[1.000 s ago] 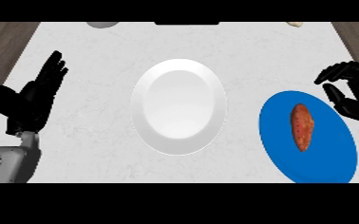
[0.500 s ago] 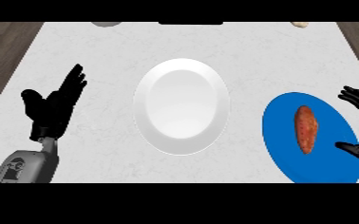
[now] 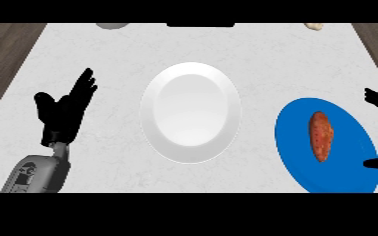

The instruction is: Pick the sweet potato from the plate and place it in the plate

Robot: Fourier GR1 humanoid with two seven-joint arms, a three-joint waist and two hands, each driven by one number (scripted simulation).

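Counter: a white, faintly marbled counter top [image 3: 111,55] fills most of the frame; dark wood-toned strips show at the upper left and upper right corners.
Far edge: a grey rounded object [image 3: 111,25] sits at the upper left, a dark rectangular shape [image 3: 200,24] at top centre, and a small pale object [image 3: 314,26] at upper right; each is cut off by the frame's top, so what they are cannot be told.
White plate: an oval-looking white plate [image 3: 190,147] lies at the centre of the frame, nothing on it.
Blue plate: a blue plate [image 3: 295,145] lies at the lower right, partly cut by the right edge, near the white plate but not touching it.
Sweet potato: the orange-brown sweet potato [image 3: 321,135] lies lengthwise in the middle of the blue plate, with no hand on it.
Left hand: the left hand [image 3: 65,113] shows at the left of the frame above its grey forearm, fingers straight and spread, pointing up-right, holding nothing, well apart from both plates.
Right hand: only two black tips of the right hand [image 3: 371,97] show at the right edge, one above the blue plate and one at its lower side; whether it is spread or curled cannot be told.
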